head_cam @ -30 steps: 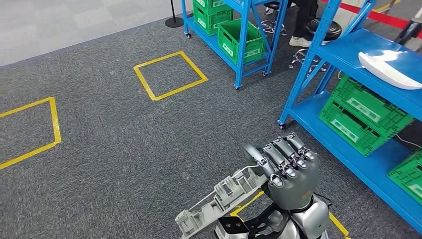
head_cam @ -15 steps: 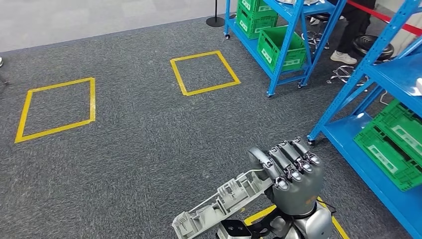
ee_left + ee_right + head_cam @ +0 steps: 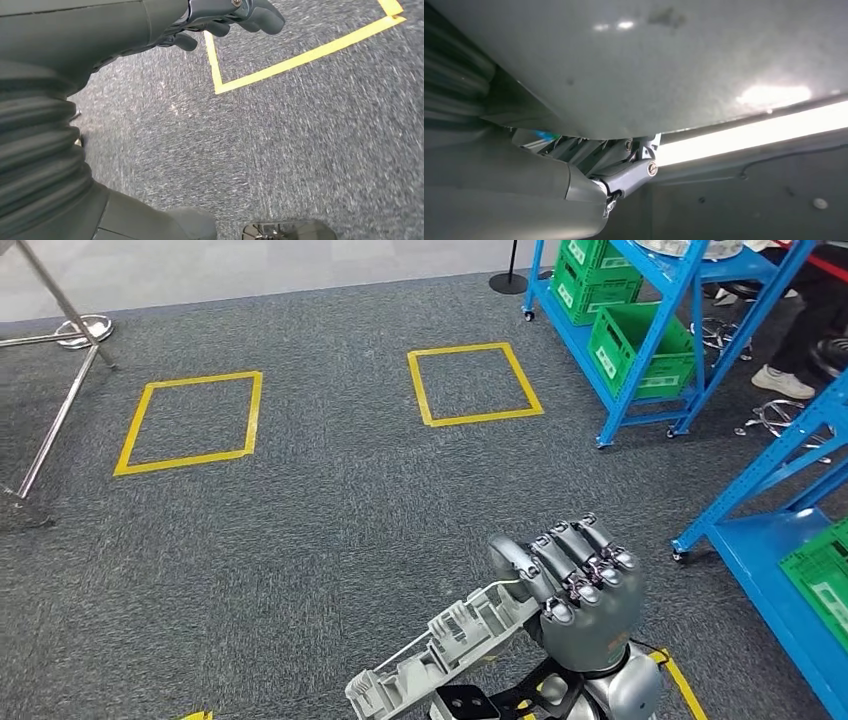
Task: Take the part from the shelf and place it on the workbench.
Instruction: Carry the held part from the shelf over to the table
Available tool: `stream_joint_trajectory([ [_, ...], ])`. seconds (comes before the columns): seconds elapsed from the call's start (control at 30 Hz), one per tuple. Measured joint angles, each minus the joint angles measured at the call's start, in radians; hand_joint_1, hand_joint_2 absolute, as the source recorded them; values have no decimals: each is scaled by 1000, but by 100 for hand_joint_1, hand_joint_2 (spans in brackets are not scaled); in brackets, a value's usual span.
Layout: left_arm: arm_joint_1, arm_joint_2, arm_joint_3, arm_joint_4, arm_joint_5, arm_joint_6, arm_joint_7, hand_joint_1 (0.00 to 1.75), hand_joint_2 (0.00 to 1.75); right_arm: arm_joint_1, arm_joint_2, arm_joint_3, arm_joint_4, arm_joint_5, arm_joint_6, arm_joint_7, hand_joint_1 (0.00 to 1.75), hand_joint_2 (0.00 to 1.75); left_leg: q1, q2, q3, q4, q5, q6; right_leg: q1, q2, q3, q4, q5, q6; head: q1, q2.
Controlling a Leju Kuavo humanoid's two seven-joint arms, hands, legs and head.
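Observation:
The part point(image 3: 440, 650) is a long pale grey moulded plastic piece with ribs and clips. My right hand point(image 3: 580, 585) grips one end of it, fingers curled over the top, low in the head view above the carpet. The rest of the part sticks out down and to the left. In the right wrist view the part's smooth grey underside point(image 3: 674, 60) lies close over the right hand point(image 3: 624, 175). My left hand point(image 3: 225, 15) hangs over the grey carpet beside a yellow tape corner, fingers loosely bent and holding nothing.
A blue shelf rack point(image 3: 690, 300) with green crates point(image 3: 640, 350) stands at the back right. Another blue shelf point(image 3: 770, 560) with a green crate point(image 3: 825, 570) is at the right edge. Two yellow taped squares point(image 3: 190, 420) point(image 3: 473, 383) mark the carpet. A metal stand point(image 3: 60, 340) is far left. A person's shoe point(image 3: 785, 382) shows behind the rack.
The whole picture has slid to the right: the camera has turned left, away from the shelves. The right hand still holds the part the same way.

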Motion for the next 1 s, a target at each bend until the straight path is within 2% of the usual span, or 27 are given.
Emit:
stream_joint_trajectory([
  [0.03, -1, 1, 0, 0, 4, -4, -5, 0, 175, 1, 0, 1, 0, -2, 0, -3, 175, 175, -2, 15, 21, -38, 9, 6, 2, -9, 2, 2, -3, 6, 1, 0],
  [0.07, -1, 1, 0, 0, 9, -9, -11, 0, 175, 1, 0, 3, -1, -4, 0, -6, 175, 175, -4, 21, 28, -53, 10, 13, 4, -18, 4, 3, -5, 12, 1, 0],
  [0.13, 1, 4, 1, 0, 17, -18, -21, 0, 175, 1, 0, 8, -1, -6, 0, -11, 175, 175, -6, -1, 25, -56, 14, 27, 2, -34, 10, 1, -7, 25, 2, 0],
  [0.17, 2, 5, 1, 0, 18, -20, -26, 0, 175, 0, 0, 11, -1, -6, 0, -12, 175, 175, -5, -12, 26, -58, 16, 34, -1, -25, 11, 6, -13, 32, 2, 0],
  [0.23, 0, 7, 2, -1, 18, -19, -34, 0, 175, -1, 0, 16, 0, -5, 0, -12, 175, 175, 0, -37, 30, -64, 23, 46, -7, 32, -8, 61, -50, 44, 4, 0],
  [0.27, -2, 7, 2, -1, 17, -19, -37, 0, 175, -1, 0, 16, 0, -5, 0, -12, 175, 175, 0, -49, 29, -64, 25, 49, -9, 68, -35, 117, -81, 47, 6, 0],
  [0.3, -4, 7, 2, -2, 17, -19, -39, 0, 175, 0, 0, 16, 0, -5, 0, -12, 175, 175, 0, -63, 27, -64, 26, 52, -10, 91, -69, 185, -112, 49, 6, 0],
  [0.33, -4, 7, 2, -2, 16, -19, -41, 0, 175, 1, 0, 16, 1, -5, 0, -12, 175, 175, -1, -77, 25, -63, 27, 53, -10, 100, -102, 245, -133, 50, 7, 0],
  [0.37, -4, 7, 2, -2, 15, -19, -43, 0, 175, 2, 0, 16, 2, -5, 0, -12, 175, 175, -1, -92, 24, -62, 27, 53, -10, 103, -122, 279, -136, 50, 7, 0],
  [0.4, -3, 7, 2, -2, 14, -18, -45, 0, 175, 2, 0, 16, 3, -5, 0, -11, 175, 175, -2, -107, 23, -60, 27, 53, -11, 104, -125, 274, -118, 50, 7, 0],
  [0.43, -3, 6, 2, -2, 11, -16, -46, 0, 175, 2, 0, 16, 4, -6, 0, -11, 175, 175, -1, -123, 23, -58, 27, 52, -12, 107, -108, 232, -84, 48, 7, 0],
  [0.47, -3, 6, 2, -2, 7, -10, -45, 0, 175, 2, 0, 16, 5, -6, 0, -11, 175, 175, -1, -138, 23, -56, 27, 51, -13, 116, -78, 164, -44, 46, 7, 0],
  [0.53, -4, 4, 2, -2, -2, 15, -34, 0, 175, 2, 0, 16, 6, -5, 0, -13, 175, 175, -1, -164, 19, -52, 28, 40, -14, 152, -26, 46, 1, 43, 7, 0],
  [0.6, -2, 3, 2, -2, -8, 41, -21, 0, 175, 2, 0, 16, 6, -3, 0, -13, 175, 175, 1, -184, 11, -54, 33, 24, -9, 167, -13, 11, 5, 36, 7, 0],
  [0.67, 1, 3, 2, -1, -10, 51, -14, 0, 175, 1, 0, 16, 6, -2, 0, -12, 175, 175, 4, -196, 4, -59, 38, 11, -7, 147, -13, 5, 12, 23, 7, 0],
  [0.7, 3, 4, 2, -1, -11, 53, -12, 0, 175, -1, 0, 16, 6, -1, 0, -12, 175, 175, 3, -179, -1, -52, 32, 6, -9, 135, -11, 0, 15, 15, 5, 0],
  [0.73, 3, 4, 2, -1, -11, 55, -11, 0, 175, -2, 0, 16, 6, -1, 0, -11, 175, 175, 1, -150, -13, -29, 15, 3, -10, 121, -10, -5, 18, 7, 3, 0],
  [0.8, 1, 5, 2, -1, -11, 58, -11, 0, 175, -1, 0, 16, 6, -3, 0, -12, 175, 175, -1, -82, -58, 72, -48, -1, -9, 92, -9, -9, 19, -3, 0, 0],
  [0.83, 0, 5, 2, -1, -11, 60, -11, 0, 175, 0, 0, 17, 5, -6, 0, -14, 175, 175, -1, -67, -88, 137, -80, -3, -8, 76, -10, -9, 19, -5, -1, 0],
  [0.87, 1, 5, 2, -1, -11, 61, -11, 0, 175, 1, 0, 17, 5, -10, 0, -15, 175, 175, 0, -62, -109, 188, -99, -6, -7, 60, -11, -9, 18, -6, -1, 0],
  [0.9, 2, 5, 2, -1, -11, 62, -10, 0, 175, 1, 0, 17, 6, -13, 0, -16, 175, 175, 0, -58, -114, 208, -100, -8, -7, 45, -11, -8, 17, -6, -1, 0],
  [0.93, 3, 6, 2, -1, -11, 63, -9, 0, 175, 1, 0, 17, 6, -15, 0, -16, 175, 175, 1, -54, -102, 193, -85, -9, -7, 31, -11, -8, 17, -5, -1, 0],
  [0.97, 3, 6, 2, -1, -10, 64, -9, 0, 175, 1, 0, 17, 6, -17, 0, -18, 175, 175, 1, -46, -72, 143, -58, -9, -8, 18, -11, -7, 16, -3, -1, 0],
  [1.0, 3, 7, 2, -1, -10, 65, -8, 0, 175, 0, 0, 17, 6, -18, 0, -21, 175, 175, 1, -22, -32, 72, -31, -8, -7, 5, -9, -5, 13, 0, -1, 0],
])
